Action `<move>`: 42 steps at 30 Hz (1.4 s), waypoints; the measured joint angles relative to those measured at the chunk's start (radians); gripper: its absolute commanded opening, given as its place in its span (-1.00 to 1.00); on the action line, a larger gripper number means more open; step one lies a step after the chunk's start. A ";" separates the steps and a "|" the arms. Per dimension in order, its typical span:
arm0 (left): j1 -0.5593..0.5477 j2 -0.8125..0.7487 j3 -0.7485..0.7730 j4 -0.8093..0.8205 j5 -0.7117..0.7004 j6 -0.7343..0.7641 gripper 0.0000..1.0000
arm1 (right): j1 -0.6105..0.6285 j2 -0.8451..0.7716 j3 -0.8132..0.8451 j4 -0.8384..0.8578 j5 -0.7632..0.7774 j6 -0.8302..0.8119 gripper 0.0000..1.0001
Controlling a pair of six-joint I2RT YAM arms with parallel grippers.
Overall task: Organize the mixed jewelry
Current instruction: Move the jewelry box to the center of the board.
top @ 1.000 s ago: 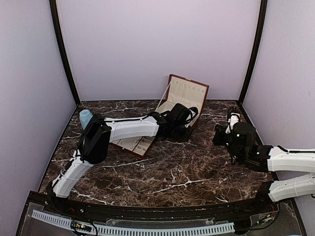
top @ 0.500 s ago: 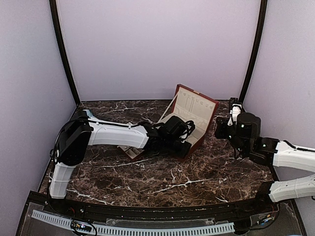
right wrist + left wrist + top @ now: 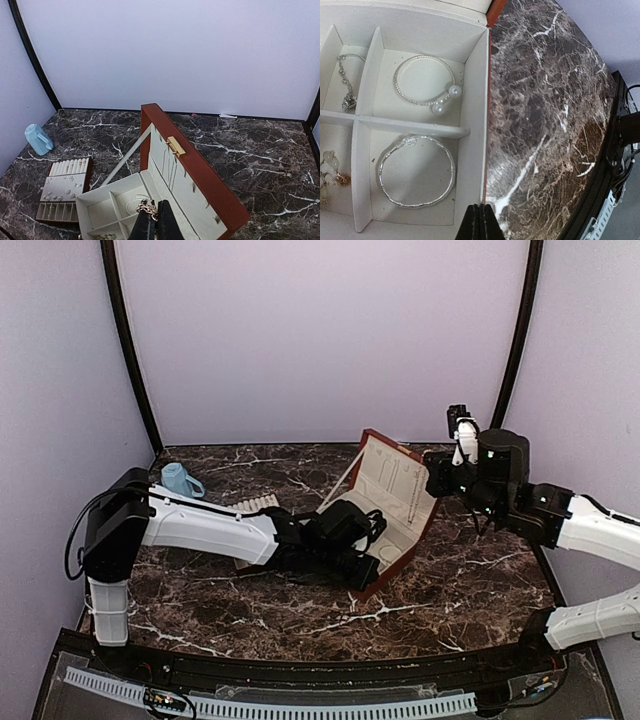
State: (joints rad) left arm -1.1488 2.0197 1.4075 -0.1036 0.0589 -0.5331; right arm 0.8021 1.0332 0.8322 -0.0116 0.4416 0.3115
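Note:
The red-brown hinged box (image 3: 420,523) stands open, its cream lid (image 3: 175,165) upright. Its compartments hold mixed jewelry: a pearl-tipped bangle (image 3: 424,80), a silver bangle (image 3: 415,171), a thin chain (image 3: 346,85) and gold bits (image 3: 331,172). My left gripper (image 3: 363,563) (image 3: 480,220) is shut, its tips pinching the rim of the box's right side wall (image 3: 484,125). High over the lid, my right gripper (image 3: 461,426) (image 3: 156,212) is shut on a gold chain (image 3: 148,207) that bunches between its fingers.
A flat cream-lined ring tray (image 3: 64,192) (image 3: 255,504) lies left of the box. A blue cup (image 3: 178,480) (image 3: 38,138) stands at the far left near the wall. The left arm lies across the marble table (image 3: 545,125) in front of the tray.
The box has slid toward the front with my left gripper on it, my left arm uncovering the cup and tray. My right gripper has risen up and back.

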 measured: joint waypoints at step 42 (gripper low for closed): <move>0.146 0.072 -0.272 1.023 0.205 1.071 0.75 | 0.003 0.043 0.105 -0.064 0.066 -0.046 -1.00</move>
State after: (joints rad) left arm -1.0031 2.0922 1.1355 0.9195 0.2638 0.5377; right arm 0.8051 1.0760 0.9367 -0.0757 0.5079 0.2657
